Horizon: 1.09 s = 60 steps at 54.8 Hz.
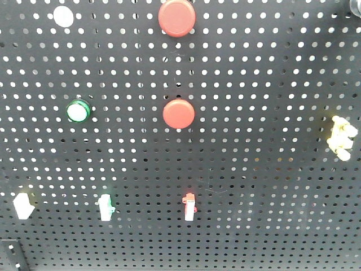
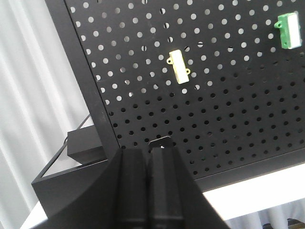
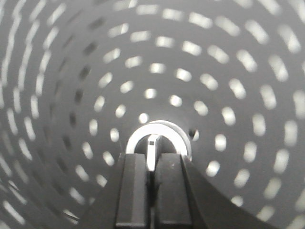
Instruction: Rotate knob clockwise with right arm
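1. The left gripper (image 2: 148, 157) hangs before the lower edge of the pegboard (image 2: 228, 124). Its fingers are pressed together and hold nothing. I judge that it has no part in this task.
2. In the front view the board carries, from left to right, a green push button (image 1: 78, 110), two red push buttons (image 1: 179, 114) one above the other, and a yellow fitting (image 1: 342, 135) near the right edge. No arm shows in this view, and I cannot tell which fitting there is the knob.
3. In the right wrist view the knob (image 3: 155, 129) is a pale ring with a white pointer bar (image 3: 152, 143). It sits on the board directly ahead of the right gripper (image 3: 151, 157). The fingers are almost closed, and the bar stands in the narrow slit between them. So I judge that the reach and the grasp are done.
4. In the same view the holes of the board are smeared into arcs around the knob, while the knob and the fingers look sharp. From this I judge that the turn is under way at this instant.
5. I see no scale or mark around the knob, so I cannot tell how much of the rotation is made. What is left, in my judgement, is to complete the clockwise turn and then to open the fingers.
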Available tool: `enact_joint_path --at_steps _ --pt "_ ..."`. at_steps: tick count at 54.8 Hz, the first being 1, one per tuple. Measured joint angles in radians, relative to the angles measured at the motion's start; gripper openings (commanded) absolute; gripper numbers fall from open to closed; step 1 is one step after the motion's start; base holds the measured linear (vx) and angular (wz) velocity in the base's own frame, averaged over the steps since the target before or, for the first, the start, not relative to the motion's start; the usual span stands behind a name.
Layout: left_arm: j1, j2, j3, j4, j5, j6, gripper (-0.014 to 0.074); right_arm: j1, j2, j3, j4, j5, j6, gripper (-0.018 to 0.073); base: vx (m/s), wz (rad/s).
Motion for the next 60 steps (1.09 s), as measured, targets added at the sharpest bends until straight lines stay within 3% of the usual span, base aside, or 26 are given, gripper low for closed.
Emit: enact_joint_path --at_steps 27,39,51,60 --pt "0.0 0.0 0.0 0.0 0.0 0.0 -0.0006 0.0 0.025 0.011 0.216 0.005 0.692 -0.0007 0.0 0.0" --pt "0.0 0.0 0.0 0.0 0.0 0.0 -0.0006 0.0 0.025 0.011 0.221 0.003 0.775 -0.0007 0.0 0.0" --pt "0.0 0.0 0.0 0.0 0.0 0.0 -0.0006 0.0 0.006 0.015 0.223 0.0 0.771 -0.0007 0.0 0.0" --pt "0.0 0.0 0.0 0.0 0.0 0.0 -0.0006 -0.001 -0.055 0.008 0.168 -0.064 0.768 -0.0007 0.0 0.0"
